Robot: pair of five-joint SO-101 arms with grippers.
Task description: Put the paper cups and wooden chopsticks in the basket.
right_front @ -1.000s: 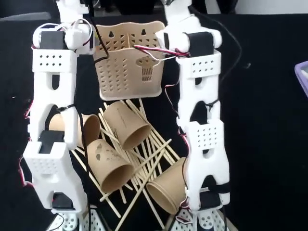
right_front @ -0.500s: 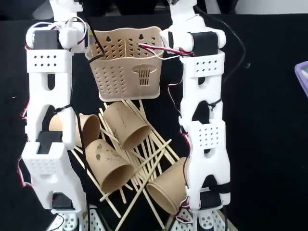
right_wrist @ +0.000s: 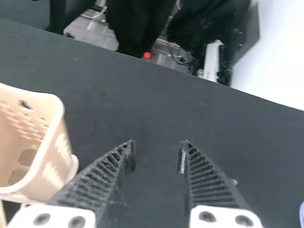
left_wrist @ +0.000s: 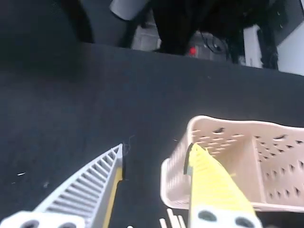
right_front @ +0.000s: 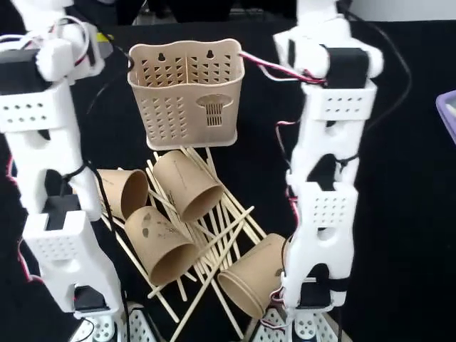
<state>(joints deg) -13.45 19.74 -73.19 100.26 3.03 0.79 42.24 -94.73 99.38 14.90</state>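
A beige perforated basket [right_front: 187, 92] stands at the back middle of the black table. In front of it lie several brown paper cups on their sides [right_front: 121, 191] [right_front: 187, 184] [right_front: 160, 244] [right_front: 253, 274], on a loose pile of wooden chopsticks [right_front: 217, 231]. My left gripper [left_wrist: 154, 152] is open and empty, hanging over bare table beside the basket [left_wrist: 237, 161], its yellow finger [left_wrist: 209, 185] in line with the basket's near corner. My right gripper [right_wrist: 156, 149] is open and empty over bare table on the basket's [right_wrist: 28, 142] other side.
The two white arms [right_front: 50, 178] [right_front: 324, 178] flank the pile on the left and right. A purple container's edge [right_front: 447, 114] shows at the far right. Chopstick ends [left_wrist: 171, 221] lie near the basket's base. Dark furniture and cables stand beyond the table's far edge.
Both arms have swung outward, the left one leftward and the right one rightward, so the basket is uncovered. The basket has shifted slightly. The cups and chopsticks have not moved.
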